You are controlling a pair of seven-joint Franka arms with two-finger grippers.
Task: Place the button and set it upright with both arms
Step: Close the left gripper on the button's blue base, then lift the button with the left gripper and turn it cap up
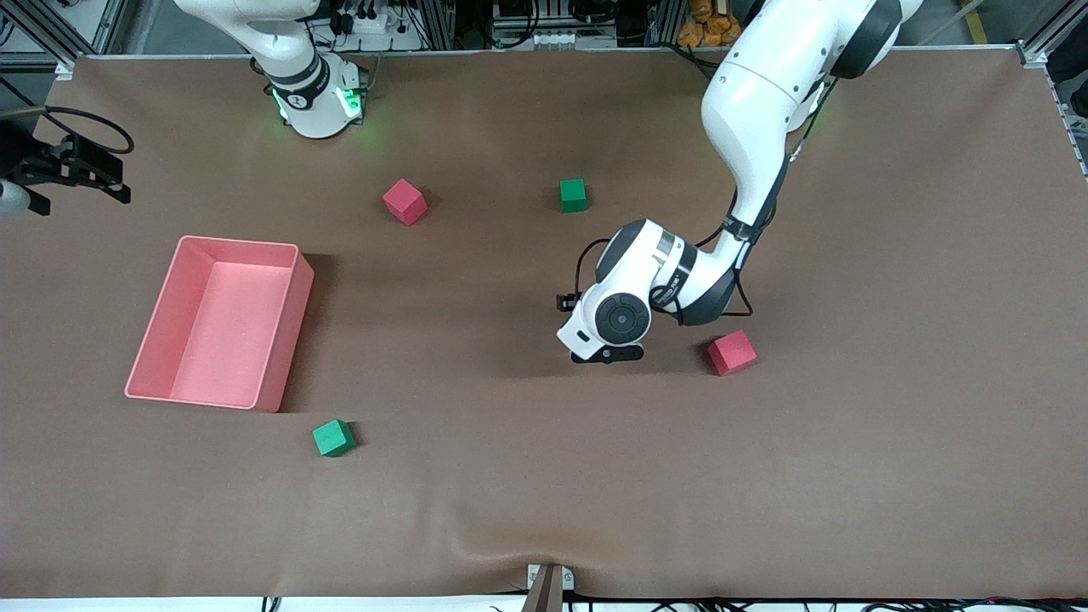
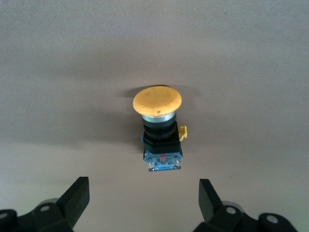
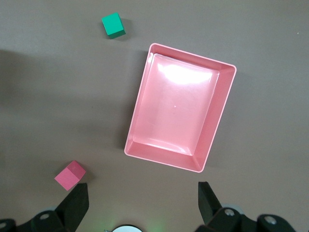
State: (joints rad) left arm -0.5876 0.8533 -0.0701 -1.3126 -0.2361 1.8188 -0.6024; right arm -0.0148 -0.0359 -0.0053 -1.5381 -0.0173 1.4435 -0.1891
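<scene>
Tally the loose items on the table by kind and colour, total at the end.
Red cubes: 2
Green cubes: 2
Pink bin: 1
Button: 1, lying on its side under the open left gripper
Total: 6

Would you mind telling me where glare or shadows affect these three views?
Right wrist view: a bright glare patch on the floor of the pink bin. Left wrist view: the button casts a soft shadow on the brown table. Front view: the left arm's shadow darkens the table beneath it; green base light tints the mat.
</scene>
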